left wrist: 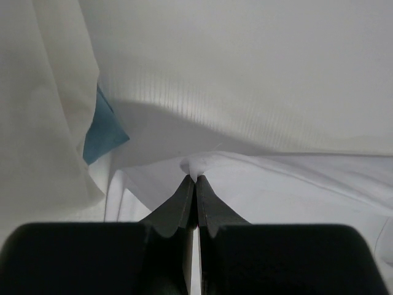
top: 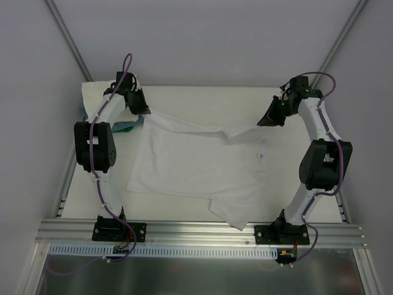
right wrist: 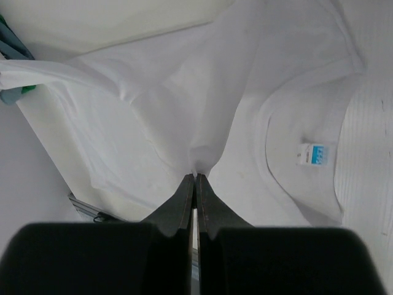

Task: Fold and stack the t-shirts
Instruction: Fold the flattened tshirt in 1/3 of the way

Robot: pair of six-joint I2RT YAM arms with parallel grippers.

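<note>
left gripper (left wrist: 196, 179): jaws pressed together, with a small peak of white cloth nipped at their tips.
right gripper (right wrist: 195, 177): jaws likewise closed tight, a pucker of the same white cloth caught at the tips.
t-shirt (top: 196, 166): held by both grippers along one edge, which runs as a slack band from one pair of jaws to the other. The rest spreads flat over the table (top: 245, 98), away from both sets of tips (one sleeve reaches the edge by the arm bases).
cloth at the left jaws: creases fan out from the pinch, and the sheet runs off to the right of the tips.
collar (right wrist: 270, 123): ahead and to the right of the right jaws, lying open and flat.
tag (right wrist: 313, 153): a small white and blue label inside the collar, right of the right jaws.
teal-blue item (left wrist: 101, 132): ahead and to the left of the left jaws, partly tucked under pale cloth.
heap of white cloth (top: 92, 93): left of the left jaws; what it is made of cannot be told.
</note>
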